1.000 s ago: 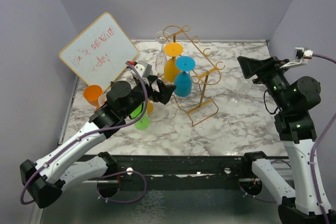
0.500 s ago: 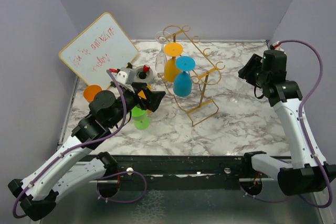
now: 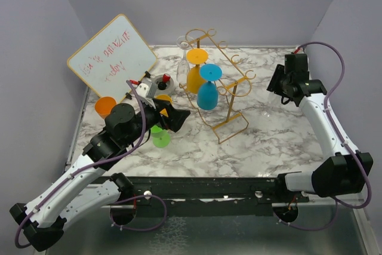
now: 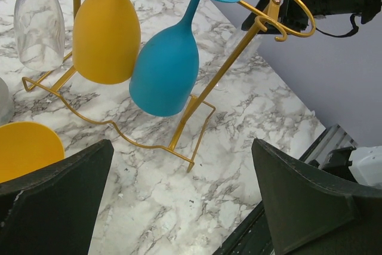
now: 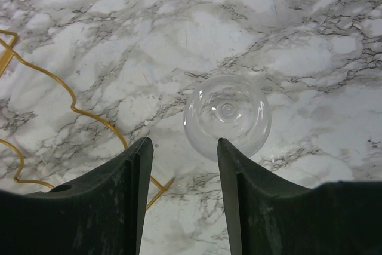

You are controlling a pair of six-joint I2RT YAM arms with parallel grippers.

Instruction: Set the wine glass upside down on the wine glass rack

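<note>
A clear wine glass (image 5: 227, 114) stands on the marble table, seen from straight above; it shows faintly in the top view (image 3: 267, 113). My right gripper (image 5: 182, 147) is open and empty above it, and the glass lies just beyond the fingertips, nearer the right finger (image 5: 256, 201). In the top view the right gripper (image 3: 280, 85) hovers right of the gold wire rack (image 3: 230, 91). A clear glass (image 4: 39, 28), an orange glass (image 4: 106, 34) and a blue glass (image 4: 164, 67) hang upside down on the rack (image 4: 197, 103). My left gripper (image 4: 182, 147) is open and empty, near the rack's base.
A whiteboard (image 3: 112, 58) leans at the back left. An orange cup (image 3: 105, 107), a green glass (image 3: 160, 137) and a small grey object with a red knob (image 3: 162, 80) sit by the left arm. Purple walls close the sides.
The right arm has swung forward and down, so its gripper now points down over the clear glass. The left arm has pulled back a little from the rack.
</note>
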